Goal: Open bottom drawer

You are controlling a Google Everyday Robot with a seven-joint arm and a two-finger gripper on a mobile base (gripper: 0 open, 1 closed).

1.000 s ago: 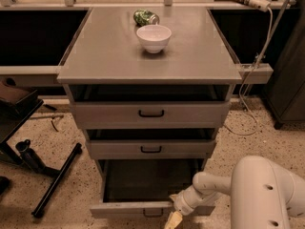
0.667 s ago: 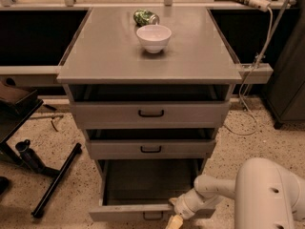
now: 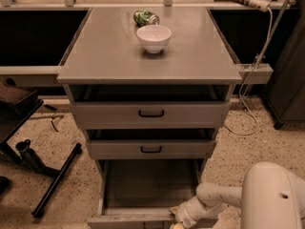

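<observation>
The bottom drawer (image 3: 143, 185) of the grey cabinet is pulled far out, with its dark empty inside showing. Its narrow front panel (image 3: 126, 220) lies at the bottom edge of the view, and its handle is partly in view. My gripper (image 3: 177, 218) sits at the right end of that front panel, at the end of the white arm (image 3: 217, 199) that comes in from the lower right. The top drawer (image 3: 150, 113) and the middle drawer (image 3: 150, 149) are each pulled out a little, with their black handles showing.
A white bowl (image 3: 153, 37) and a green can (image 3: 146, 17) lie on the cabinet top (image 3: 105, 56). A black stand with legs (image 3: 52, 182) lies on the speckled floor at the left. A white cable (image 3: 252, 75) hangs at the right, next to a dark cabinet (image 3: 290, 80).
The bottom drawer has come slightly further out toward the camera, and my gripper has moved out with its front panel. The bowl and the can have not moved.
</observation>
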